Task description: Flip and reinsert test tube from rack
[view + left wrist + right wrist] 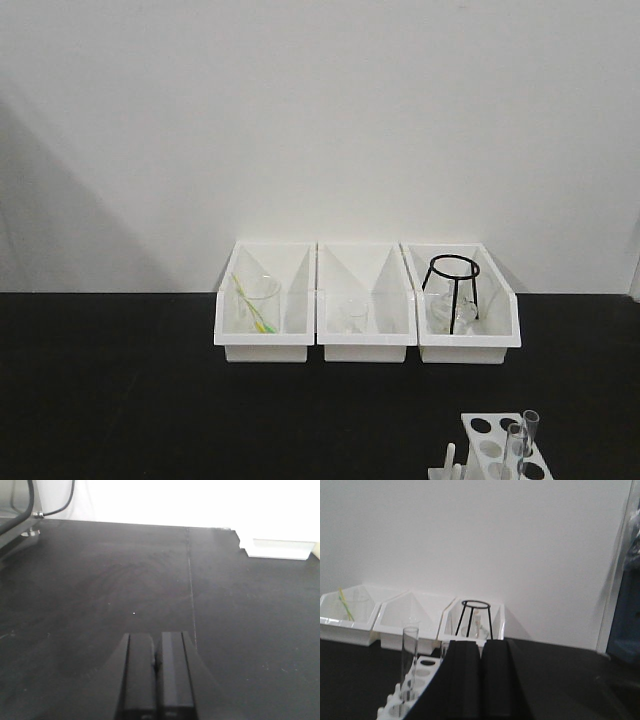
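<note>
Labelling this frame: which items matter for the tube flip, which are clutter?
Job:
rack
test tube standing in the rack
right claw, shut, empty

Clutter:
three white bins
black wire stand
glassware in bins
left claw, shut

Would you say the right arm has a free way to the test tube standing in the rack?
Probably yes: the right gripper, shut and empty, sits just beside the rack, and nothing stands between it and the upright test tube. It must open first.

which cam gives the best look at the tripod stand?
Exterior front view: the tripod stand shows whole, ring and legs, in the rightmost bin. Right wrist view also has it, but the right end effector covers its feet. Left wrist view shows none of it.
</note>
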Robot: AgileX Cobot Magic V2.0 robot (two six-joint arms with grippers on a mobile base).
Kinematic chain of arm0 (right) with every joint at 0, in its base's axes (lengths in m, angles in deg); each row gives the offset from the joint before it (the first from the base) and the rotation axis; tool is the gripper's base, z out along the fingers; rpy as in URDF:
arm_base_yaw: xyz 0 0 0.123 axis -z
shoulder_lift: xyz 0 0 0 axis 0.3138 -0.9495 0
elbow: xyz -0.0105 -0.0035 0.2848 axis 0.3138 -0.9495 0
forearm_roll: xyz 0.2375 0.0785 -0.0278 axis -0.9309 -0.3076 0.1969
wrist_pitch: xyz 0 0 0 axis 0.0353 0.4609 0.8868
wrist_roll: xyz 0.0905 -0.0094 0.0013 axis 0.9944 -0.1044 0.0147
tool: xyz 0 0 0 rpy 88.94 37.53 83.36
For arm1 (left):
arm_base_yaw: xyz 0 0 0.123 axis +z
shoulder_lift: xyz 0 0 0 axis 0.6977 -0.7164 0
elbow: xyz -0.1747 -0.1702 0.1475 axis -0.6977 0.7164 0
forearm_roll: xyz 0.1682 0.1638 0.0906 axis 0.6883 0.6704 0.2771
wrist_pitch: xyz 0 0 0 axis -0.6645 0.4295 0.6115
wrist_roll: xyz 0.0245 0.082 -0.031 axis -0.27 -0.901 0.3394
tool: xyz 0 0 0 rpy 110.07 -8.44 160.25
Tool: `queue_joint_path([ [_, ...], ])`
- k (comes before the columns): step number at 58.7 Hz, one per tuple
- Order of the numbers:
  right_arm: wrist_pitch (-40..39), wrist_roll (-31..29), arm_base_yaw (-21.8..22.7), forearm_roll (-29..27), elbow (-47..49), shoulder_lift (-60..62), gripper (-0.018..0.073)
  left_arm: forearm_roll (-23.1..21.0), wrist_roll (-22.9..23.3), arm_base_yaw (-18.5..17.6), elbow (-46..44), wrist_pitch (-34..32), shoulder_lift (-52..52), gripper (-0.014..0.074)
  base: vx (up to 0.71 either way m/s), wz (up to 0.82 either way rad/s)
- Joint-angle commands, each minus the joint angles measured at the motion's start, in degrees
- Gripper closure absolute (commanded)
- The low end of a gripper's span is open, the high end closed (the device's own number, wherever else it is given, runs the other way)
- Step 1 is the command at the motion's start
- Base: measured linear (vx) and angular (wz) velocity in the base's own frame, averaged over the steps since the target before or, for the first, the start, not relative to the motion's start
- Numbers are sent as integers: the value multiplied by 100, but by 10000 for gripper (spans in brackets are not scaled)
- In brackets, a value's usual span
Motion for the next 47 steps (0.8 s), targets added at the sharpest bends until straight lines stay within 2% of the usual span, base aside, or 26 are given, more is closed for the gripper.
queue_joint_path([
  [1, -81, 372, 36, 245, -19, 56, 571, -25, -1, -41, -1, -500, 65, 603, 0, 0],
  [9, 302, 578, 36, 441, -19, 56, 571, -25, -1, -41, -1, -500, 65, 603, 0, 0],
  [19, 299, 742, 36, 441, -19, 51, 571, -25, -1, -41, -1, -500, 65, 603, 0, 0],
  [47, 321, 742, 36, 441, -19, 51, 571, -25, -1, -41, -1, -500, 65, 603, 0, 0],
])
